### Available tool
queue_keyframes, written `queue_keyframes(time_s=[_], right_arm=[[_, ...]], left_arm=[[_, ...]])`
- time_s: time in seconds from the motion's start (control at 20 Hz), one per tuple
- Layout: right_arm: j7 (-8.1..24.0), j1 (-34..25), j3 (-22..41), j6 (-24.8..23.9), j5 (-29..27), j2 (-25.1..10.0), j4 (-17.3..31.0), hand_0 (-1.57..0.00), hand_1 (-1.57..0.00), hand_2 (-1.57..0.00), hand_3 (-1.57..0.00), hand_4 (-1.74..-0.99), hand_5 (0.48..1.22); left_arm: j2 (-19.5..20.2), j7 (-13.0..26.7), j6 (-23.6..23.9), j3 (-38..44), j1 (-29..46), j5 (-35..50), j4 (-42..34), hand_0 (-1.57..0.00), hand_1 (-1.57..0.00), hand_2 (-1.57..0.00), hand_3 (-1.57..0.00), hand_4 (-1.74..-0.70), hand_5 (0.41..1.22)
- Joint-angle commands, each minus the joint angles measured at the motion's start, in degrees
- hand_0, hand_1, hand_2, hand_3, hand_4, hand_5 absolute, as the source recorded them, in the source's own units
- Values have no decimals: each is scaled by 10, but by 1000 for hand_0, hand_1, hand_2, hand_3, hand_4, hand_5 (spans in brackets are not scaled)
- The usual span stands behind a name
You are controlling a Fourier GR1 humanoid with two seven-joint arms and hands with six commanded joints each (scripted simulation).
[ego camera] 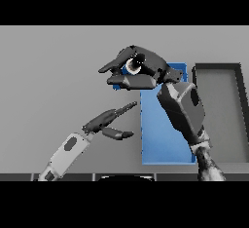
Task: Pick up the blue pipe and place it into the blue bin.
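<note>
Bare lab-like workbench: grey table (58, 76), blue bin (163, 139), dark bin (221, 120).

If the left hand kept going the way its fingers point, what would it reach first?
The left hand points up and to the right, toward the blue bin. Its near edge probably comes first, though the right hand, holding the blue pipe, lies close above that line; depth is unclear.

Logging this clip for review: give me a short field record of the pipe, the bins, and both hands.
blue pipe: held in the right hand, mostly hidden, one round end showing
right hand: fingers curled round the pipe, raised near the blue bin's far left corner
blue bin: right of centre, nothing visible inside
dark bin: right of the blue bin, at the picture's edge
left hand: fingers straight, holds nothing, left of the blue bin
</note>
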Motion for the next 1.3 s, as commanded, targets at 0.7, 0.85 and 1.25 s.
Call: queue_keyframes(time_s=[0.7,0.85,1.25], right_arm=[[31,121,-111,-32,164,-82,201,-1571,-1571,-1571,-1571,-1499,1221],[69,176,-111,-67,183,-74,186,-1571,-1571,-1571,-1571,-1499,1221],[69,283,61,-154,139,-163,200,-1571,-1571,-1571,-693,-1653,1205]], left_arm=[[21,3,8,5,13,-10,-18,1,1,1,1,-827,464],[22,5,9,3,19,-11,-20,1,1,1,1,-828,469],[14,14,15,-1,16,-14,-21,1,1,1,1,-826,475]])
